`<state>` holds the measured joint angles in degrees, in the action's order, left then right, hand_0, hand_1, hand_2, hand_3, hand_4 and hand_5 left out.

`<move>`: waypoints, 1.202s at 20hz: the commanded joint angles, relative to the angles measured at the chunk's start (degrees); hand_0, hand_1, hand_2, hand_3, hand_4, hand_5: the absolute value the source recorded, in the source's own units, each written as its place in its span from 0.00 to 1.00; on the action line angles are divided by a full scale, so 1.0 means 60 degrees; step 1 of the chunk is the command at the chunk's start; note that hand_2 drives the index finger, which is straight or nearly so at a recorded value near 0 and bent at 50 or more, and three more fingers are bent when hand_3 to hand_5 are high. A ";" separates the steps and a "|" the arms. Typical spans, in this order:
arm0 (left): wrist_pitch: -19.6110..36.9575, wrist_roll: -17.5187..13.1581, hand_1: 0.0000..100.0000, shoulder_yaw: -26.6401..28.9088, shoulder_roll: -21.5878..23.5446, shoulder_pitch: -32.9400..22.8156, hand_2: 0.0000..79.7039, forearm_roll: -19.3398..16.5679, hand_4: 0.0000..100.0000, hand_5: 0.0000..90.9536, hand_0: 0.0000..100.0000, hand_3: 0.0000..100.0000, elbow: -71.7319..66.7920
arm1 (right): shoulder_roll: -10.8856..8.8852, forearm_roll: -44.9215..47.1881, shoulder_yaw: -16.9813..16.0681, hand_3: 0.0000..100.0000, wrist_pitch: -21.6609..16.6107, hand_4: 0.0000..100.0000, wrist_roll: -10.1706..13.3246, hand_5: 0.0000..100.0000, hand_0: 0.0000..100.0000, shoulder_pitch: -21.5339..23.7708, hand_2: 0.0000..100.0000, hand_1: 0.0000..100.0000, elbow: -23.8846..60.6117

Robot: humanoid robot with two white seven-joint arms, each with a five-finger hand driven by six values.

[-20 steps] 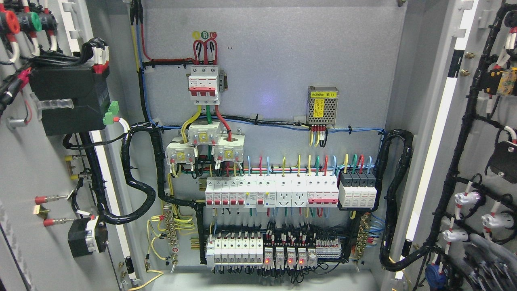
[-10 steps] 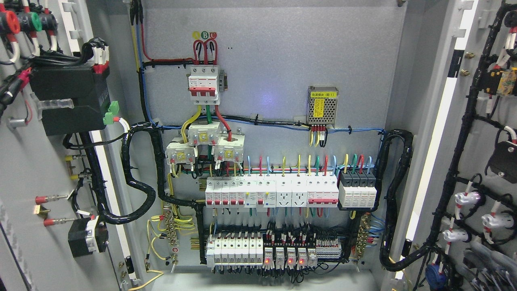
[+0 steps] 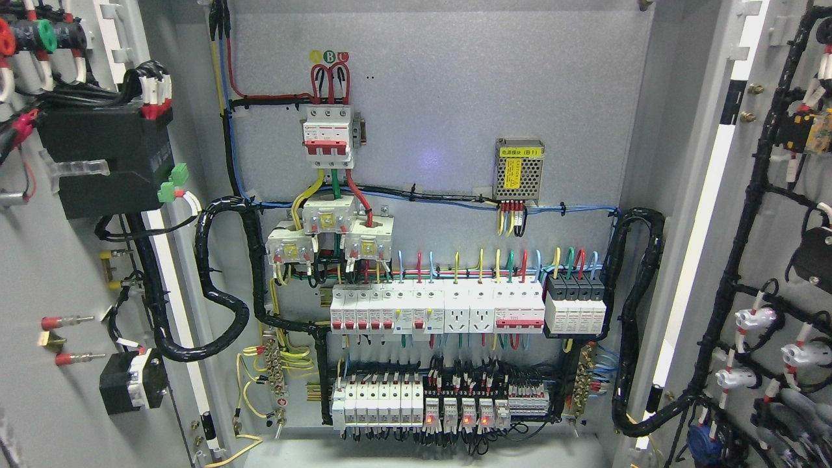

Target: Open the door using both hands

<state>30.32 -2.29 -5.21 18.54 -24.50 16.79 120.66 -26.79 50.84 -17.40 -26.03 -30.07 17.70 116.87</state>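
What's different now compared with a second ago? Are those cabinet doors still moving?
Yes. The left door has swung further out, its parts sliding toward the left edge, and the right door has shifted slightly toward the right. The breakers and the power supply inside haven't moved. A robot hand shows at the lower right.

The two doors, left door (image 3: 39, 273) and right door (image 3: 780, 214), stand wide apart, so the middle of the cabinet is free. Breakers (image 3: 435, 309) and black cable bundles (image 3: 221, 279) crowd the back panel (image 3: 442, 84); only its upper part is mostly bare.

grey cabinet doors (image 3: 58, 273), white breakers (image 3: 435, 311) with red toggles, black cable looms (image 3: 224, 305)
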 commanded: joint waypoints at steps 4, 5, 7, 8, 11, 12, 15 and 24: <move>0.0001 0.0001 0.00 0.1145 0.0323 -0.0047 0.00 0.0863 0.00 0.00 0.00 0.00 0.0002 | -0.0017 0.0623 -0.0659 0.00 0.0003 0.00 -0.0305 0.00 0.00 0.0565 0.00 0.00 -0.0113; 0.0001 0.0001 0.00 0.1291 0.0381 -0.0061 0.00 0.0936 0.00 0.00 0.00 0.00 0.0002 | -0.0017 0.0681 -0.0673 0.00 0.0003 0.00 -0.0305 0.00 0.00 0.0565 0.00 0.00 -0.0113; 0.0016 -0.0013 0.00 0.1482 0.0469 -0.0134 0.00 0.1170 0.00 0.00 0.00 0.00 0.0002 | -0.0017 0.0842 -0.0673 0.00 0.0003 0.00 -0.0305 0.00 0.00 0.0565 0.00 0.00 -0.0128; 0.0016 0.0001 0.00 0.1570 0.0499 -0.0164 0.00 0.1258 0.00 0.00 0.00 0.00 0.0002 | -0.0017 0.0872 -0.0674 0.00 0.0003 0.00 -0.0305 0.00 0.00 0.0550 0.00 0.00 -0.0157; 0.0016 0.0001 0.00 0.1819 0.0631 -0.0179 0.00 0.1522 0.00 0.00 0.00 0.00 0.0002 | -0.0017 0.0901 -0.0674 0.00 0.0003 0.00 -0.0291 0.00 0.00 0.0478 0.00 0.00 -0.0449; 0.0001 -0.0013 0.00 0.1878 0.0675 -0.0179 0.00 0.1610 0.00 0.00 0.00 0.00 0.0002 | -0.0031 0.0901 -0.0674 0.00 0.0003 0.00 -0.0291 0.00 0.00 0.0433 0.00 0.00 -0.0551; 0.0001 -0.0013 0.00 0.2054 0.0806 -0.0237 0.00 0.1830 0.00 0.00 0.00 0.00 0.0002 | -0.0032 0.0901 -0.0688 0.00 0.0017 0.00 -0.0291 0.00 0.00 0.0375 0.00 0.00 -0.0772; -0.0028 -0.0013 0.00 0.3386 0.1524 -0.0354 0.00 0.3294 0.00 0.00 0.00 0.00 -0.0158 | -0.0075 0.1383 -0.0937 0.00 0.0017 0.00 -0.0291 0.00 0.00 0.0360 0.00 0.00 -0.1138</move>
<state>30.56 -2.36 7.38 23.79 -26.20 31.92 120.44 -26.97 56.83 -21.35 -25.96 -31.93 19.91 112.59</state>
